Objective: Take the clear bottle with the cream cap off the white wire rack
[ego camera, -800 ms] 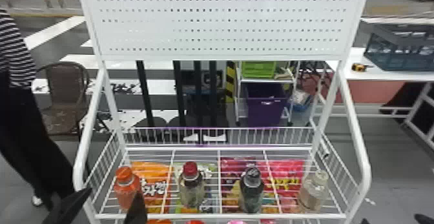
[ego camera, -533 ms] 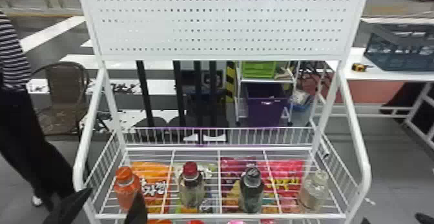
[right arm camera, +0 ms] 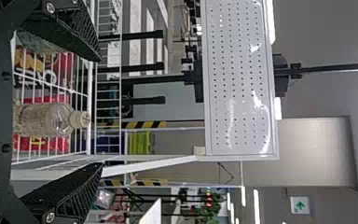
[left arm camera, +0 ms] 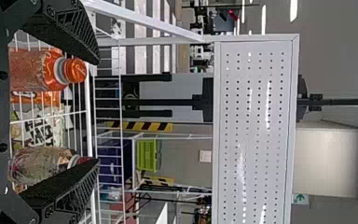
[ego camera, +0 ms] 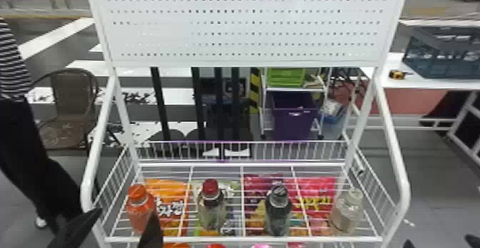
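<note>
On the white wire rack (ego camera: 243,239), at the robot's right-hand end of the wire shelf, the clear bottle with the cream cap (ego camera: 345,215) stands upright. Along the same row I count three more: an orange bottle with an orange cap (ego camera: 137,211) at the left end, then a see-through bottle with a dark red cap (ego camera: 211,213), then a dark bottle with a black cap (ego camera: 278,213). Bright snack packets in orange (ego camera: 168,188), purple (ego camera: 255,183) and pink (ego camera: 319,186) show through the wires.

Down near the front left corner of the rack, the left tool (ego camera: 125,213) has its two flat black fingers spread wide, with nothing held; one of them covers part of the orange bottle in the head view. The right tool (ego camera: 439,239) is just in at the bottom edge, to the right of the rack. Its own wrist view shows it wide as well, and empty, with the clear bottle beyond the gap, touching neither finger.

Above the shelf rises a white perforated panel (ego camera: 246,27). Behind the rack I see a lime green crate (ego camera: 285,77) over a deep purple bin (ego camera: 294,122), and off to the left a brown chair (ego camera: 71,97).
</note>
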